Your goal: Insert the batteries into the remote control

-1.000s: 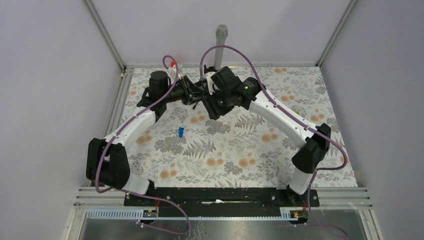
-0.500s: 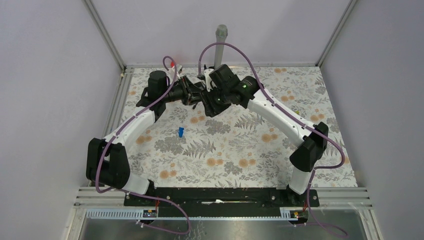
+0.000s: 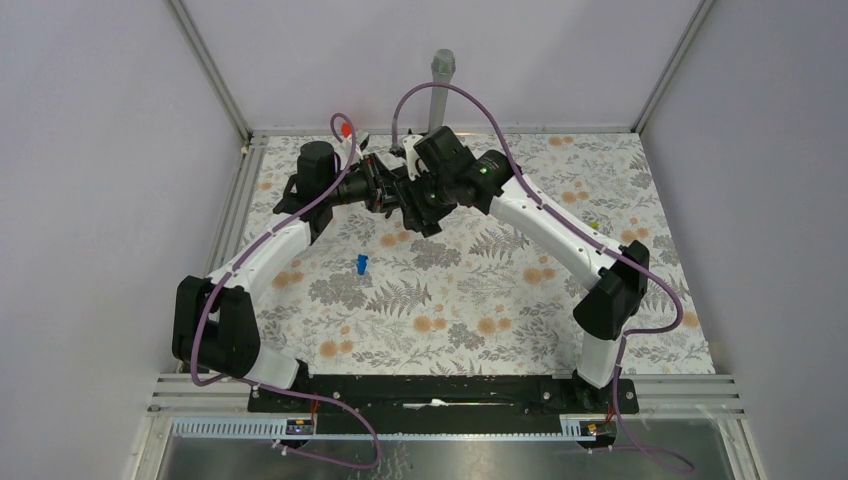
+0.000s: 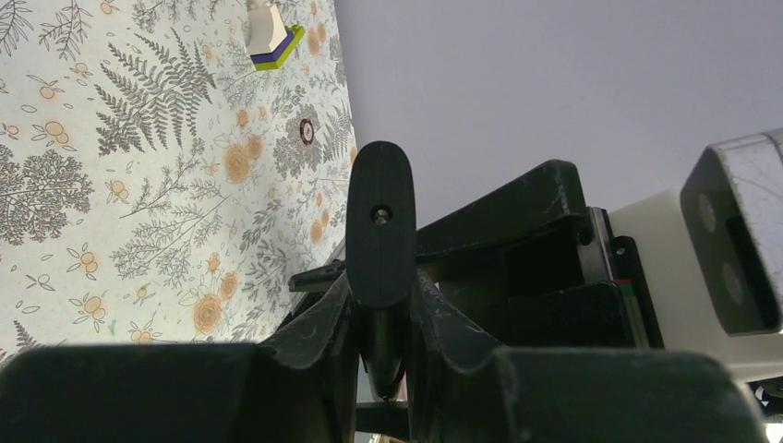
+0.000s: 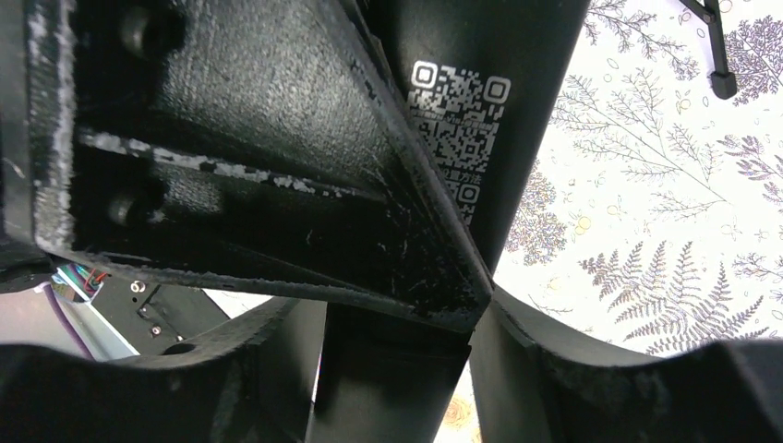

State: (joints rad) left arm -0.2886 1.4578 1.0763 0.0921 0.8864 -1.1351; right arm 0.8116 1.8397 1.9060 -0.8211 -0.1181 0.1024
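Remote control [image 4: 380, 221]: slim black bar, clamped in the left gripper [image 4: 380, 318] and held off the flowered table [image 4: 138, 138] near its far side. From the left wrist, seen end-on: narrow rounded end face with a small round hole near its middle. From the right wrist, seen lengthwise: plain black back with a white square-code label [image 5: 459, 138], the bar passing between the fingers of the right gripper [image 5: 392, 378], a sliver of light along one side. Batteries: not to be made out in any view.
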